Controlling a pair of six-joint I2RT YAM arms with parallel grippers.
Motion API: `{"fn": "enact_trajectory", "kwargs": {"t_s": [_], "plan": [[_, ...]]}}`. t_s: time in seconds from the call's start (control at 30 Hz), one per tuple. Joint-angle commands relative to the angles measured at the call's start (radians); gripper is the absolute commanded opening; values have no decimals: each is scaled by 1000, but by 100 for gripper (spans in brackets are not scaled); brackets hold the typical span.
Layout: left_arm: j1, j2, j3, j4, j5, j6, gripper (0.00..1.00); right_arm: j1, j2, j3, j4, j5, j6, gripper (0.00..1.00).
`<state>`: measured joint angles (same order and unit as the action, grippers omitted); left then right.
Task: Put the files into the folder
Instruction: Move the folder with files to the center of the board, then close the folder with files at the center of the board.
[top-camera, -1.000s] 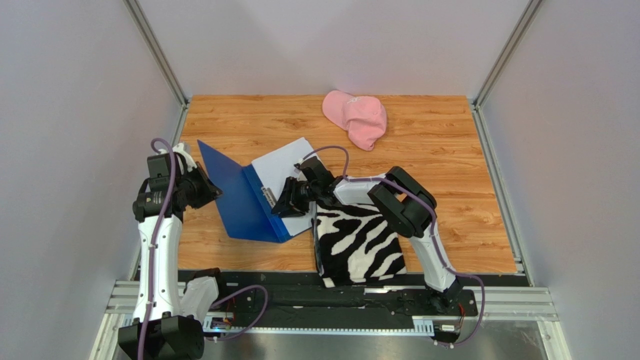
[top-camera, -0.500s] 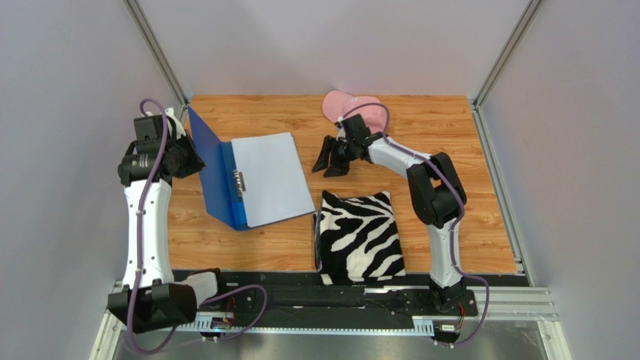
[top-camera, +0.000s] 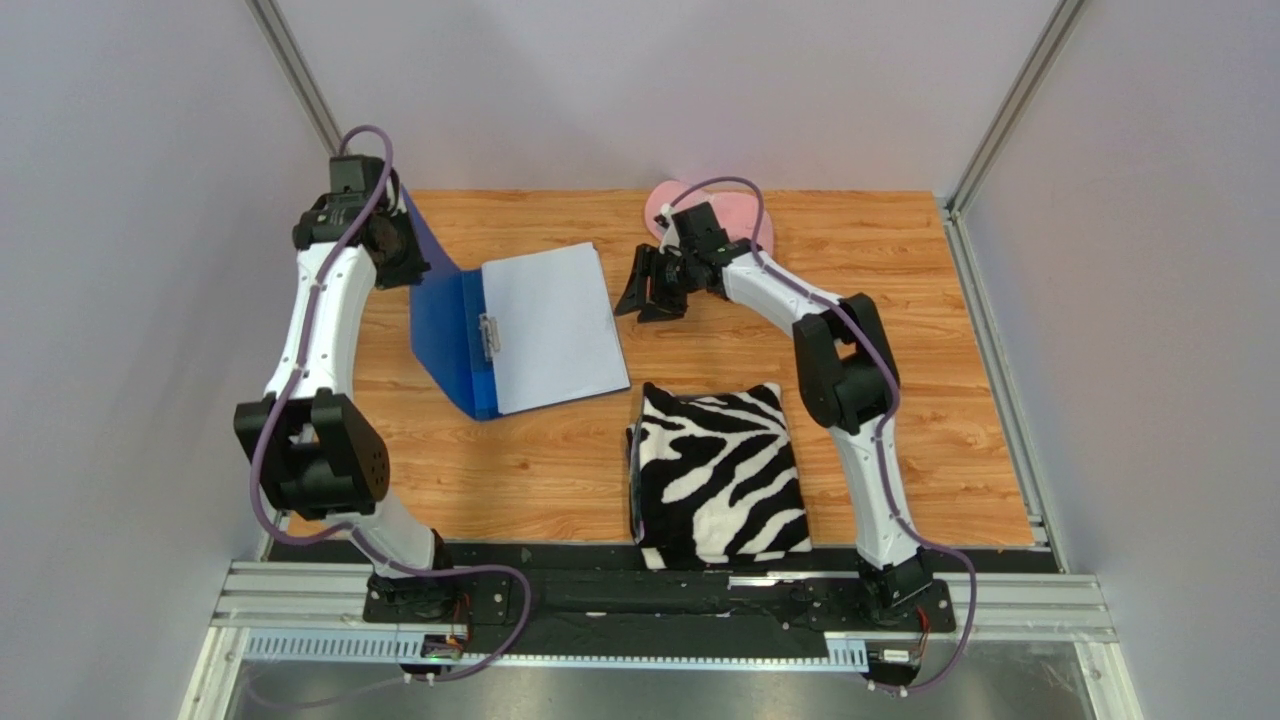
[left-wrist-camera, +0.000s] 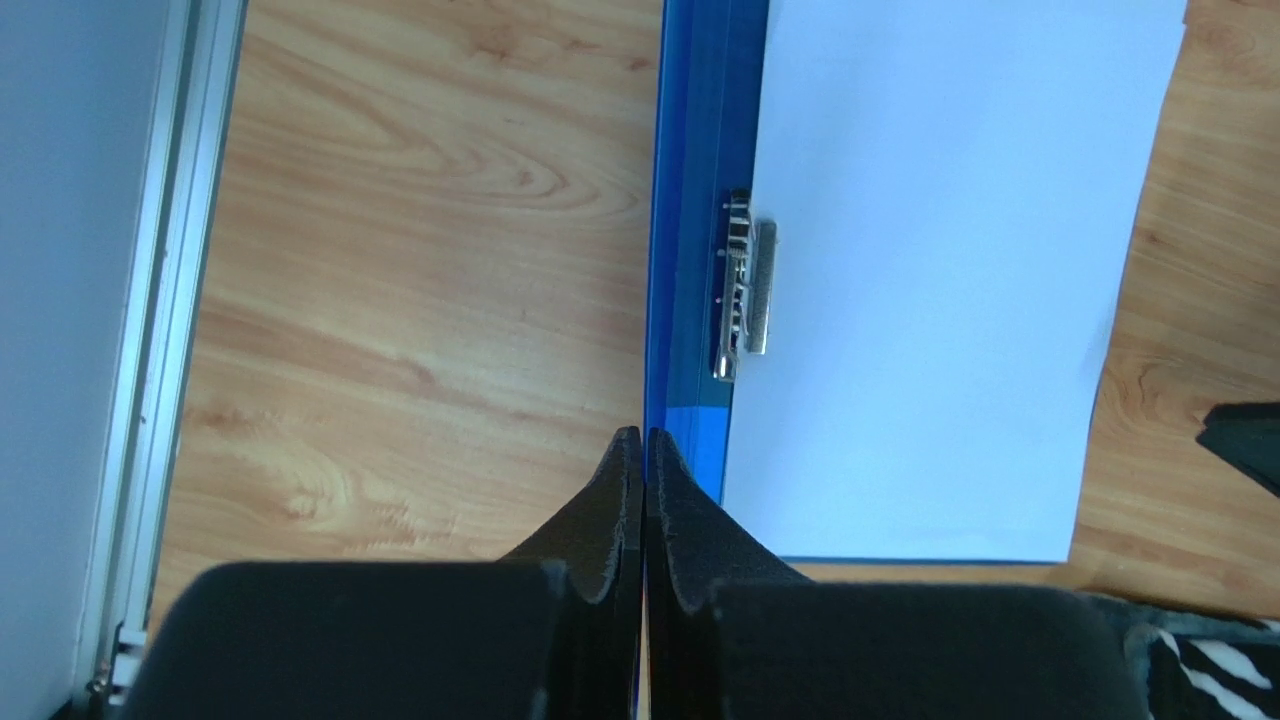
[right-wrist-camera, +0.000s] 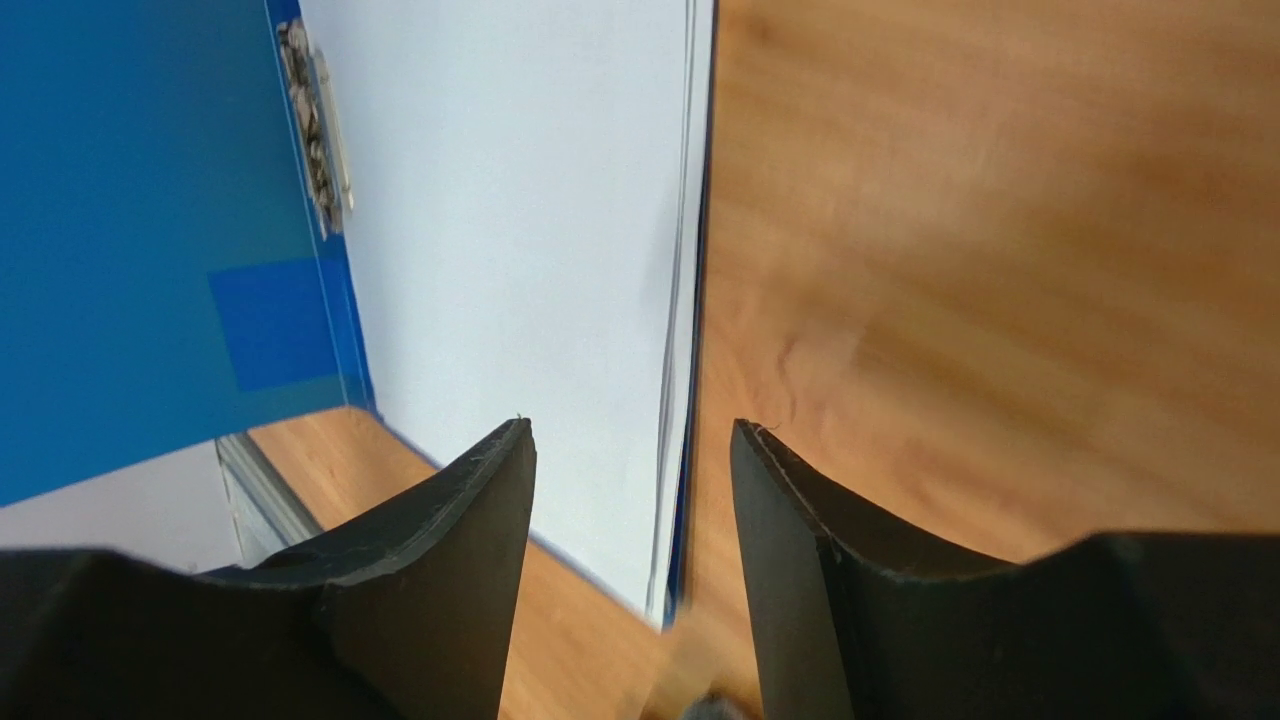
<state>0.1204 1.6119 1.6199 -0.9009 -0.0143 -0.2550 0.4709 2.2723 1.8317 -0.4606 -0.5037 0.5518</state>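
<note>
The blue folder (top-camera: 448, 323) lies open at the table's left, its cover lifted up on edge. The white files (top-camera: 549, 323) lie flat on its right half beside the metal clip (left-wrist-camera: 741, 285). My left gripper (top-camera: 403, 252) is shut on the raised cover's edge (left-wrist-camera: 657, 225), and a thin blue strip shows between its fingers (left-wrist-camera: 609, 495). To the right of the files' edge (right-wrist-camera: 669, 300), my right gripper (top-camera: 639, 293) hovers open and holds nothing. In the right wrist view the cover's inner face (right-wrist-camera: 135, 225) stands to the left.
A zebra-striped cloth (top-camera: 718, 473) lies folded at the near middle, just below the folder's right corner. A pink cap (top-camera: 666, 200) sits at the back, partly hidden behind my right arm. Metal rails and grey walls bound the wooden table (top-camera: 932, 375).
My left arm has swung up and toward the back, lifting the cover more upright. My right gripper left the files, moved back and right, and opened wider. The folder has shifted toward the back.
</note>
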Motion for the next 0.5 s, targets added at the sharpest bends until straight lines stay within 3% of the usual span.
{"fn": "enact_trajectory", "kwargs": {"t_s": [0.0, 0.13, 0.17, 0.27, 0.4, 0.47], "plan": [[-70, 81, 99, 23, -63, -10, 0, 6, 151, 191, -1, 63, -23, 54], [-117, 108, 150, 22, -113, -39, 1, 8, 217, 255, -52, 206, -10, 54], [-146, 105, 155, 25, -108, -59, 8, 8, 223, 239, -44, 206, -6, 54], [-176, 102, 150, 68, -46, -107, 24, 8, 237, 215, 6, 153, 35, 54], [-217, 103, 86, 234, 160, -210, 35, 3, 277, 170, 121, 10, 167, 54], [-257, 127, 64, 301, 192, -266, 40, 2, 283, 167, 164, -27, 212, 53]]}}
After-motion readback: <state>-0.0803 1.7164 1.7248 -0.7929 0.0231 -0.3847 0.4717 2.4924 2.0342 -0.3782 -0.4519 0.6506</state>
